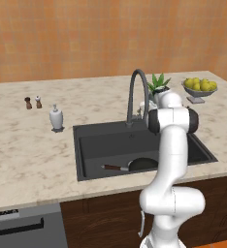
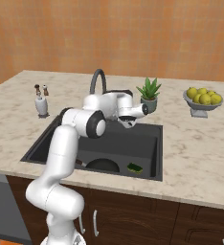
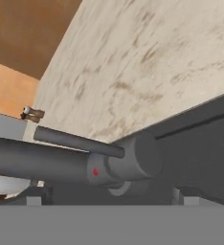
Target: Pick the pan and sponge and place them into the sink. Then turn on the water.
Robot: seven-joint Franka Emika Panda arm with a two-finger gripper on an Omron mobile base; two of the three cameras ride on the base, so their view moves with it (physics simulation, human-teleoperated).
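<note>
The black pan (image 1: 142, 163) (image 2: 103, 165) lies on the floor of the dark grey sink (image 1: 98, 143) (image 2: 150, 139), its wooden handle pointing left. The green sponge (image 2: 135, 168) lies in the sink to the right of the pan. My gripper (image 2: 128, 122) (image 3: 109, 198) hovers at the sink's back edge beside the faucet (image 1: 137, 89) (image 2: 98, 79). It is open, with nothing between its fingers. In the hand view the faucet's base (image 3: 135, 158) and its thin lever (image 3: 78, 141) sit just in front of the fingertips. The water is out of view.
A soap dispenser (image 1: 56, 117) (image 2: 41, 105) and two shakers (image 1: 33, 102) (image 2: 41, 89) stand left of the sink. A potted plant (image 1: 159, 85) (image 2: 149, 93) is close behind the gripper. A bowl of lemons (image 1: 199, 87) (image 2: 203, 99) stands further right.
</note>
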